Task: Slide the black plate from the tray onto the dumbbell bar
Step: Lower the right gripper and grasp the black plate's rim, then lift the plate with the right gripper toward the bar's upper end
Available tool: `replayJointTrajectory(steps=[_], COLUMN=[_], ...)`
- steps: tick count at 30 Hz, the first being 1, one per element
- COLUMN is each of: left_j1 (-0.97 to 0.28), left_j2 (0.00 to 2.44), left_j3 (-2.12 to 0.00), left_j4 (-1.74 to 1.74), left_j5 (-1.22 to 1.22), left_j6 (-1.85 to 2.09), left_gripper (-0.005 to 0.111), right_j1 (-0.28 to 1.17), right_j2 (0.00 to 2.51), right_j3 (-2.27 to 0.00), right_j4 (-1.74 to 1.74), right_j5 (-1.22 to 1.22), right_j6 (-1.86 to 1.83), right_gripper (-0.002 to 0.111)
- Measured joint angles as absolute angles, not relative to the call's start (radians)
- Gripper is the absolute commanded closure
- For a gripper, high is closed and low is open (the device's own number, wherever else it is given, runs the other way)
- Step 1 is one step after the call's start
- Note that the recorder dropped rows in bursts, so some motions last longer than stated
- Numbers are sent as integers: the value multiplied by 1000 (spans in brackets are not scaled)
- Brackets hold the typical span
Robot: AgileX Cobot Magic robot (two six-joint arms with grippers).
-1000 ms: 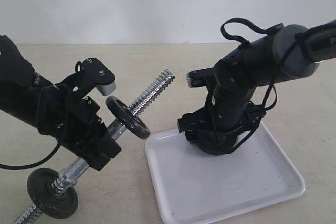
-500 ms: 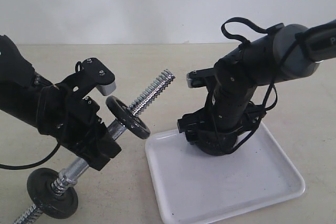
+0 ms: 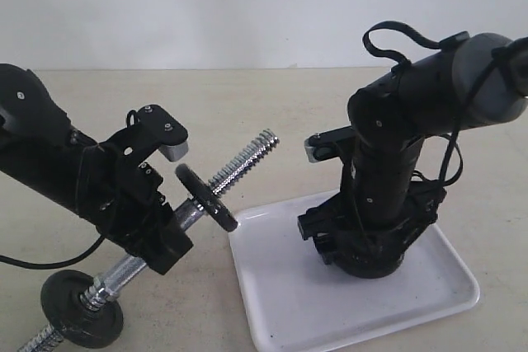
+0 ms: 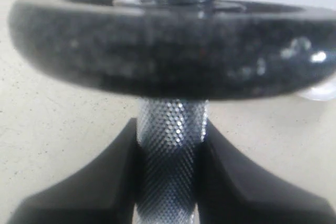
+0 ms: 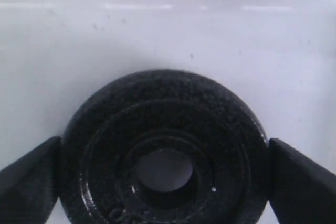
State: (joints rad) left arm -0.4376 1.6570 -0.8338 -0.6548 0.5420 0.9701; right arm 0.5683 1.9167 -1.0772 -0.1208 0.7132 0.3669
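1. Lower left of the exterior view: a lower disc (image 3: 82, 319), black, sits on the bottom end of the dumbbell bar (image 3: 243, 162), down at the beige tabletop (image 3: 247, 96).
2. The bar runs tilted from the lower left up toward the middle of the frame. Its bare threaded end points to the upper right, in the air.
3. The left gripper (image 3: 153, 232) clasps the bar's knurled middle. In the left wrist view its 2 fingers (image 4: 105, 182) press against the knurled grip from either side.
4. Just past that grip an upper disc (image 3: 206, 198), also black, sits on the bar, with the threads beyond it free.
5. The tray (image 3: 280, 311), glossy white, lies flat from lower middle to lower right, near the upper disc.
6. The right gripper (image 3: 367, 245) points down onto the tray's right half, well apart from the bar.
7. In the right wrist view the black plate (image 5: 164, 103) shows face-up against the white tray. The right gripper's 2 fingers (image 5: 29, 182) stand wide, each tip meeting the plate's rim, pinching it. Whether it is lifted cannot be told.
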Motion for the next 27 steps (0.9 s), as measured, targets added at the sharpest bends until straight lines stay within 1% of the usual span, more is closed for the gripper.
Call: replayJointTrajectory(steps=[3, 17, 27], left_j1=[-438, -438, -438], left_j2=[1668, 1668, 1621], left_j3=[-834, -834, -835], left_j4=[-655, -657, -672], left_j5=[542, 539, 572], left_j6=[970, 970, 1002], left_gripper=[102, 102, 102], right_j1=[568, 568, 568], right_j2=[1889, 1859, 1660], right_j3=[-1066, -1065, -1065], right_j4=[-128, -121, -96], right_j5=[761, 754, 733], right_j6=[355, 337, 325], right_gripper=[108, 108, 108])
